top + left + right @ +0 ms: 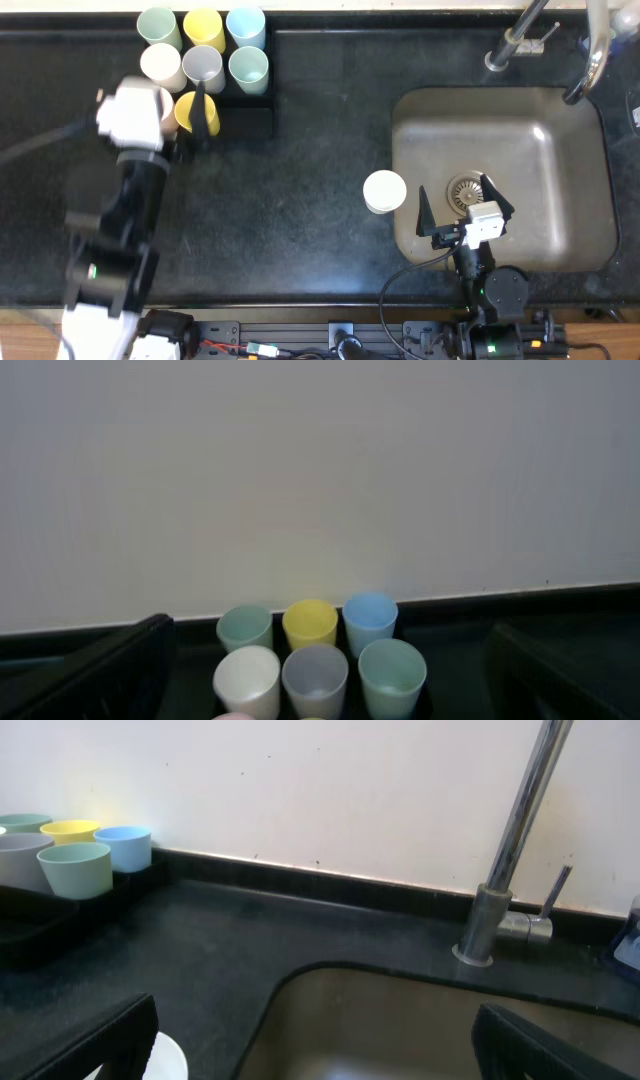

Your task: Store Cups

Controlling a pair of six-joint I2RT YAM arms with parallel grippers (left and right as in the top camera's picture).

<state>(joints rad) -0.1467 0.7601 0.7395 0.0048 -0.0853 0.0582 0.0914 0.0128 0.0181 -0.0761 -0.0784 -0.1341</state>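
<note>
White wrist blocks (133, 112), black jointed arms (135, 210), black cables (400, 285), small green lights (94, 270), dark claw fingers (90, 1040)

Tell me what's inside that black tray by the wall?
The black plastic tray holds a pale green cup, yellow cup, blue cup, white cup, grey cup and mint cup, all upright. A second yellow cup is at the front row. The left arm hides the slot beside it.

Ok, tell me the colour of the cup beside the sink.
White; the cup shows clearest in the top view.
</note>
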